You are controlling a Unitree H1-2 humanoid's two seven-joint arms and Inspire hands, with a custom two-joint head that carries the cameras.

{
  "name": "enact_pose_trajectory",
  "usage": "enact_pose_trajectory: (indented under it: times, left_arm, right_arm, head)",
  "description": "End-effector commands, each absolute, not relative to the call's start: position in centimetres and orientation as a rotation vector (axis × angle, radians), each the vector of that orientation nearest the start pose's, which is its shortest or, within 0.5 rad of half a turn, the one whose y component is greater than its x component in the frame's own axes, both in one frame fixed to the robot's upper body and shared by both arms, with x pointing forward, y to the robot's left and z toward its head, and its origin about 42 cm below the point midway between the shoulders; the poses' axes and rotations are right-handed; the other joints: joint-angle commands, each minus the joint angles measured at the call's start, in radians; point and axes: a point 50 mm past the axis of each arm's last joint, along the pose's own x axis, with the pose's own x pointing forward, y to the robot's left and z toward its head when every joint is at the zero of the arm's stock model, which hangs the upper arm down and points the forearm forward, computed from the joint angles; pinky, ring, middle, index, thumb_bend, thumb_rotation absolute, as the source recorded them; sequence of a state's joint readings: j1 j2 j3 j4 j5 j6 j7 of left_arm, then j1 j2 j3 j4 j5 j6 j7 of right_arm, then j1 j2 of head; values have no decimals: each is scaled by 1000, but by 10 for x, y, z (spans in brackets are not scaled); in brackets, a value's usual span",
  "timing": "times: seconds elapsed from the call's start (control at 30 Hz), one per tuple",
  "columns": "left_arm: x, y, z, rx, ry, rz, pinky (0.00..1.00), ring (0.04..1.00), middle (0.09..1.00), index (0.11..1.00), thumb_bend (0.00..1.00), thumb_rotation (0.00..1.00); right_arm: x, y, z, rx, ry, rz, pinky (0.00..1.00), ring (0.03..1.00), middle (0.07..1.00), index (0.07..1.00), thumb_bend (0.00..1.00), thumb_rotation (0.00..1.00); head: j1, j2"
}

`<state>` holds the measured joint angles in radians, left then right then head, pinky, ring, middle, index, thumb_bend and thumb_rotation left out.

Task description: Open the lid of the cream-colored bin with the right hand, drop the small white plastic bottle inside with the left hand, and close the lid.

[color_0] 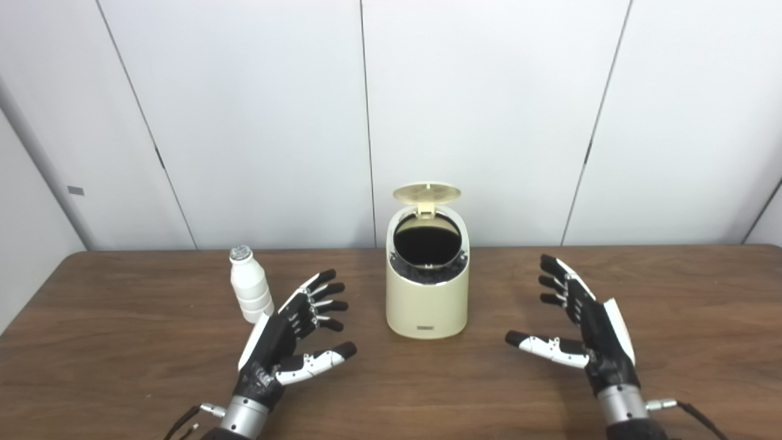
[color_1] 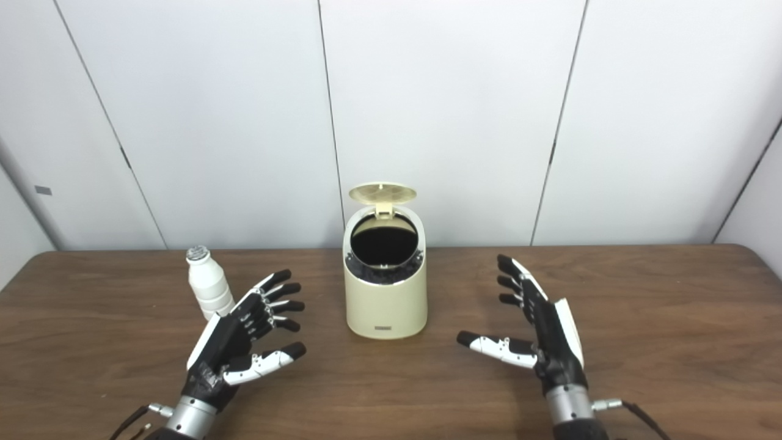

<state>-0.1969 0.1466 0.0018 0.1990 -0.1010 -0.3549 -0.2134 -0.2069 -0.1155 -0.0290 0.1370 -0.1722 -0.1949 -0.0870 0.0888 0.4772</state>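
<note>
The cream-colored bin [color_0: 427, 299] stands mid-table with its round lid [color_0: 426, 193] tipped up at the back, showing a dark inside. A small white plastic bottle [color_0: 250, 291] with a grey cap stands upright to the bin's left. My left hand [color_0: 296, 336] hovers open just right of and in front of the bottle, fingers spread, not touching it. My right hand [color_0: 580, 324] is open to the right of the bin, palm facing left, well apart from it.
The brown wooden table [color_0: 122, 354] runs across the whole view, its far edge against white wall panels [color_0: 244, 122]. Nothing else lies on it. Cables trail from both wrists at the bottom edge.
</note>
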Motion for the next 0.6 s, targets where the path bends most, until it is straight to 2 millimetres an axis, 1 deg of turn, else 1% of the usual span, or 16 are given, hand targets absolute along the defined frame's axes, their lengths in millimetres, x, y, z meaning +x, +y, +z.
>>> enact_pose_trajectory:
  times: [0.0, 0.1, 0.17, 0.2, 0.23, 0.3, 0.33, 0.37, 0.43, 0.57]
  left_arm:
    - [339, 240, 128, 78, -373, -232, 613, 751, 837, 890, 718, 112]
    - [337, 238, 128, 94, -377, -210, 607, 732, 822, 861, 704, 89]
    - [336, 239, 130, 116, -391, -188, 577, 699, 795, 829, 692, 72]
    - [335, 240, 132, 124, -400, -172, 561, 677, 772, 811, 684, 55]
    - [334, 241, 135, 131, -410, -158, 529, 623, 704, 771, 677, 25]
    - [330, 245, 141, 152, -431, -132, 474, 538, 606, 706, 665, 5]
    - [328, 247, 144, 166, -440, -119, 455, 513, 579, 686, 661, 2]
    - [324, 250, 148, 178, -448, -106, 442, 496, 564, 670, 661, 1]
    - [316, 256, 153, 193, -453, -84, 434, 489, 558, 654, 661, 0]
    - [302, 273, 159, 218, -448, -39, 460, 525, 591, 670, 645, 0]
  right_arm:
    - [353, -242, 153, -235, -369, -75, 757, 843, 877, 859, 767, 191]
    - [350, -243, 150, -216, -367, -69, 771, 850, 893, 868, 749, 150]
    - [349, -246, 150, -213, -369, -72, 774, 848, 896, 873, 748, 133]
    - [348, -247, 150, -214, -372, -77, 776, 848, 898, 874, 748, 122]
    - [347, -248, 149, -211, -376, -79, 767, 840, 897, 873, 754, 112]
    - [346, -249, 150, -195, -375, -78, 760, 834, 896, 870, 768, 105]
    - [345, -250, 150, -185, -370, -77, 769, 839, 898, 871, 767, 103]
    - [344, -250, 151, -183, -369, -77, 783, 843, 897, 871, 766, 103]
    - [344, -252, 154, -183, -373, -81, 793, 844, 895, 872, 753, 90]
    - [343, -255, 159, -181, -379, -85, 787, 842, 893, 878, 748, 54]
  head:
    - [47, -9]
    - [91, -11]
    - [91, -11]
    - [125, -13]
    - [125, -13]
    - [125, -13]
    - [154, -17]
    - [158, -17]
    - [167, -19]
    - [181, -20]
